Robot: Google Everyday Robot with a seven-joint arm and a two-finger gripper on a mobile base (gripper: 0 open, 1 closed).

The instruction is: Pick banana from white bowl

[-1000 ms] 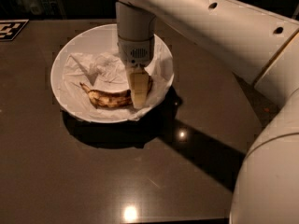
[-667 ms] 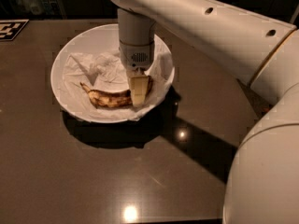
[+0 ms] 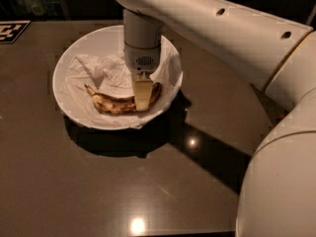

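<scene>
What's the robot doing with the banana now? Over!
Gripper down inside white bowl, at the right end of the banana. Banana lying in the bowl, not lifted. Crumpled paper beside it, not covering it.

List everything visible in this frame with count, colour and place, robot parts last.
banana: one, yellow-brown with dark blotches, lying in the bowl near its front side.
bowl: one, white, on the table, upper left of centre.
paper lining: one crumpled sheet, white, inside the bowl under the banana.
marker tag: one, black and white, flat on the table at the far left edge.
table: one, dark brown and glossy, filling most of the view.
arm: one, white, reaching in from the right over the bowl.
gripper: one, pale, pointing down into the bowl at the banana's right part.
</scene>
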